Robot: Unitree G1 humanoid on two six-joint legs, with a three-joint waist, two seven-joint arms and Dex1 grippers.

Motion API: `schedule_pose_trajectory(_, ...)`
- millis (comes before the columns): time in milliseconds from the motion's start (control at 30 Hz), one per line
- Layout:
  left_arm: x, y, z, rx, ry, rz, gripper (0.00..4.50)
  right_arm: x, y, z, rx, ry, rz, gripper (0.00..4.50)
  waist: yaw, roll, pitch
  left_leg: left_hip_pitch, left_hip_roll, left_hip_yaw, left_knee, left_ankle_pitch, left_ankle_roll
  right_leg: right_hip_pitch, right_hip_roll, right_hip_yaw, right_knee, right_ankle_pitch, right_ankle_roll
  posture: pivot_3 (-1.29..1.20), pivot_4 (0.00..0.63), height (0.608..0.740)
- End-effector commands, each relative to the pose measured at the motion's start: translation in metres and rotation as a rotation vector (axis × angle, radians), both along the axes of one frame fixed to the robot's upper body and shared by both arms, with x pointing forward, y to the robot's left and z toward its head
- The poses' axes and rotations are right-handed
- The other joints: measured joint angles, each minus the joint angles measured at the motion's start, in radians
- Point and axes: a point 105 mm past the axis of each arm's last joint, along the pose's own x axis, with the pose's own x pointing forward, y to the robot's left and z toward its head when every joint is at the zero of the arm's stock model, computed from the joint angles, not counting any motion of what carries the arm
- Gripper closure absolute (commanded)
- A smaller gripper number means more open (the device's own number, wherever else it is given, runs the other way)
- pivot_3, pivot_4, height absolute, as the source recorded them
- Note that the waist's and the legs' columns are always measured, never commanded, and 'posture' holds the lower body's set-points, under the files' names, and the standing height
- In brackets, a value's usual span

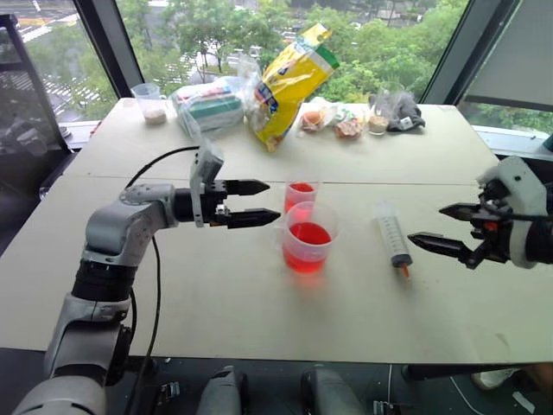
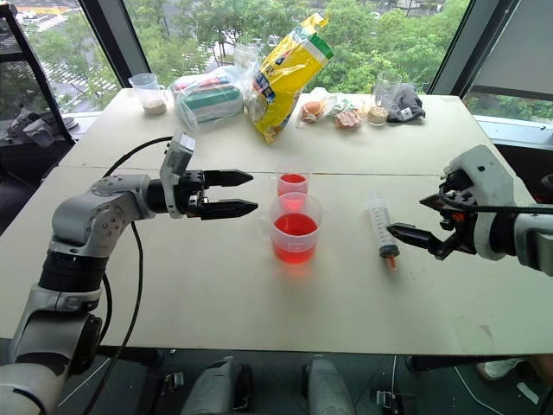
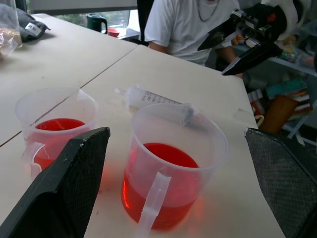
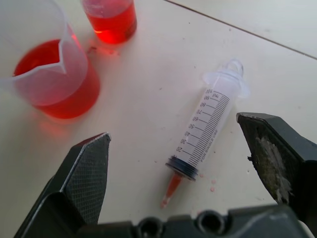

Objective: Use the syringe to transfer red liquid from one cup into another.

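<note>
The clear syringe (image 1: 391, 236) lies flat on the table, orange-red tip (image 4: 170, 190) toward the near edge. The large handled cup (image 1: 308, 238) holds red liquid (image 3: 165, 157) about a third full. Just behind it stands the smaller cup (image 1: 300, 196), also holding red liquid. My right gripper (image 1: 445, 230) hovers open just right of the syringe, above the table, angled down toward it. To the left of both cups, my left gripper (image 1: 251, 202) is held level and open, pointing at them with nothing between its fingers.
Along the table's far edge lie a yellow bag (image 1: 289, 82), plastic-wrapped packages (image 1: 210, 108), snack packets (image 1: 333, 121), a dark cloth (image 1: 402, 114) and a clear cup with beige grains (image 1: 152, 103). A seated person in a white shirt (image 3: 190, 25) appears beyond the table in the left wrist view.
</note>
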Motion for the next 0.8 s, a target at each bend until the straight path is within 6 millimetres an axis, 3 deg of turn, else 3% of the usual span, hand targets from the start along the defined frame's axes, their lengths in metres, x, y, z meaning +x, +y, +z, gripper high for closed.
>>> schedule_pose_trajectory(33, -0.003, -0.003, 0.007, -0.003, -0.048, -0.026, 0.00, 0.020, -0.013, -0.002, 0.003, 0.096, -0.105, 0.03, -0.002, 0.000, 0.000, 0.000, 0.000, 0.001, 0.000, 0.000, 0.000, 0.000, 0.000, 0.001, 0.000, 0.000, 0.000, 0.00, 0.150, 0.740)
schedule_pose_trajectory(200, -0.006, -0.006, 0.009, -0.018, -0.065, -0.022, 0.00, 0.057, -0.018, -0.020, 0.095, 0.273, -0.267, 0.03, -0.004, 0.000, 0.000, 0.000, 0.000, 0.002, 0.000, 0.000, 0.000, -0.002, 0.000, 0.002, 0.000, 0.000, -0.001, 0.00, 0.150, 0.740)
schedule_pose_trajectory(433, -0.009, -0.002, 0.006, -0.012, -0.063, 0.020, 0.00, 0.091, -0.003, -0.042, 0.095, 0.394, -0.328, 0.03, 0.000, 0.000, 0.000, -0.002, 0.000, 0.003, -0.002, 0.000, 0.000, -0.003, 0.000, 0.001, 0.000, 0.002, 0.002, 0.00, 0.150, 0.740)
schedule_pose_trajectory(800, -0.008, 0.012, 0.011, -0.008, -0.094, 0.100, 0.00, 0.105, 0.017, -0.079, -0.054, 0.486, -0.284, 0.03, 0.000, 0.000, 0.000, -0.003, 0.000, 0.003, -0.001, 0.000, 0.000, -0.004, 0.000, 0.001, 0.000, 0.002, 0.003, 0.00, 0.150, 0.740)
